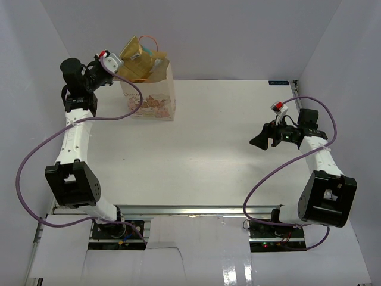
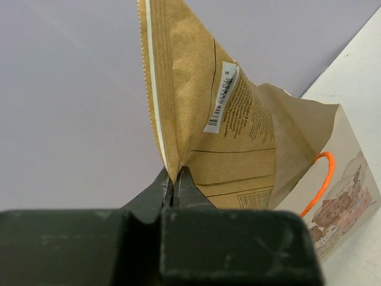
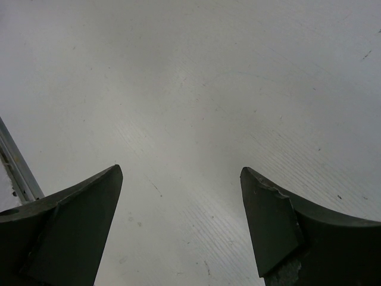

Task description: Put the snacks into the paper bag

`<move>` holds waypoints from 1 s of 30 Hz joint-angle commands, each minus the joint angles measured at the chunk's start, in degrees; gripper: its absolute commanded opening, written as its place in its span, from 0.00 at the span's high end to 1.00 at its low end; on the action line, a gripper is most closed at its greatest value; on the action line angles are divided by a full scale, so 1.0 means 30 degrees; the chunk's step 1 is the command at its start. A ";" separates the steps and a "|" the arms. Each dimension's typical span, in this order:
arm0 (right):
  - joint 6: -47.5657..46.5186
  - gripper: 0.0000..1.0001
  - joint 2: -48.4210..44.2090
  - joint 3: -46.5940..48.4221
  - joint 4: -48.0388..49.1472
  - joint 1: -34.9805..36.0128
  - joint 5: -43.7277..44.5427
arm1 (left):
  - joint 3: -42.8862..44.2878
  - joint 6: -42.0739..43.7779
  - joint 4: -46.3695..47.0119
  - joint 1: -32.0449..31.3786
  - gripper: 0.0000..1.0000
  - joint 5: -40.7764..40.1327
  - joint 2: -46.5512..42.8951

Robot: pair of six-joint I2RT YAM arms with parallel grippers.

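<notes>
The left gripper [image 1: 109, 60] is clamped shut on the sealed edge of the large tan crinkly pouch [image 1: 136, 58] at the far left of the table [image 1: 238, 131]. The pouch's long axis is tilted, and its lower end sits inside the mouth of the paper bag [image 1: 153, 101], which stands just right of the fingers. The pouch probably needs to go right and down. The right gripper [image 1: 263, 140] hangs spread wide, well apart, so the left arm is nearer.
</notes>
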 commanded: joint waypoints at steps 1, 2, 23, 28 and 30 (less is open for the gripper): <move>-0.0196 0.14 0.0039 -0.0121 0.0423 0.0057 -0.0362 | 0.0925 -0.0158 0.1287 0.0083 1.00 0.0359 0.0292; -0.0196 0.14 0.0039 -0.0121 0.0424 0.0057 -0.0362 | 0.1042 -0.0246 0.1318 0.0083 1.00 0.0477 0.0437; -0.0255 0.14 0.0157 -0.0561 0.0599 0.0086 -0.0479 | 0.0923 -0.0510 0.1695 0.0668 1.00 0.1884 -0.0354; -0.0254 0.14 0.0098 -0.0619 0.0629 0.0086 -0.0509 | 0.2243 -0.1096 0.1992 0.0668 1.00 0.2469 0.0263; -0.0545 0.14 0.0011 -0.0561 0.0600 0.0115 -0.0596 | 0.2040 -0.1155 0.1934 0.0668 1.00 0.2733 0.0118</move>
